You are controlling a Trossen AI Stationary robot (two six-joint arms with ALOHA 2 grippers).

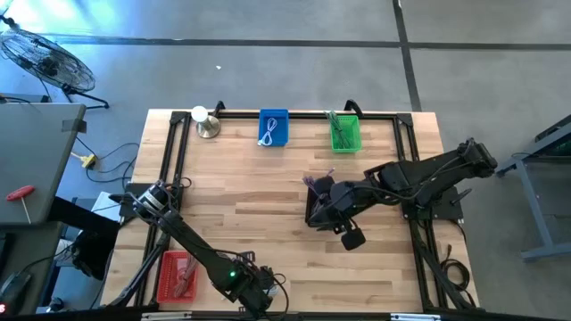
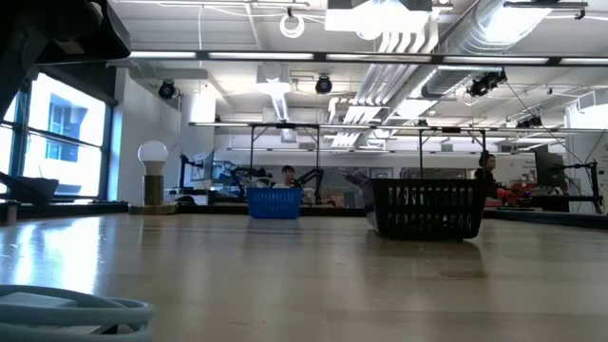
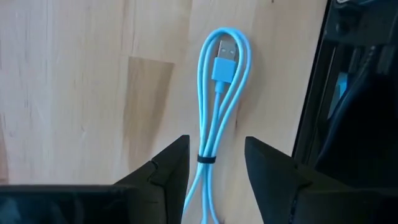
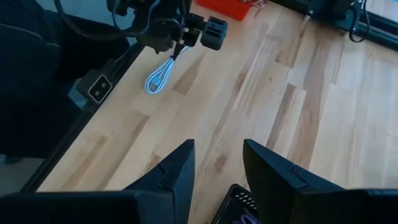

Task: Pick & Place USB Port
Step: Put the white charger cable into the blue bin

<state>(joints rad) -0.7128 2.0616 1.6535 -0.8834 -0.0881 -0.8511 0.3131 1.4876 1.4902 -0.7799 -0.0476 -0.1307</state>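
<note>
Here the left gripper [image 3: 216,163], at the tabletop's [image 1: 268,187] 6 o'clock edge, straddles the cable [image 3: 219,93] with jaws apart, ready to close; right gripper [image 4: 217,163] waits open mid-table

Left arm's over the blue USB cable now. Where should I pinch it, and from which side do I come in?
Pinch the light blue USB cable at its dark tie band, where the strands are bundled tight; toward the plug they splay into a loop. It lies flat on the table, so come straight down from above. The left gripper is open and already straddles the band, fingers either side.
</note>
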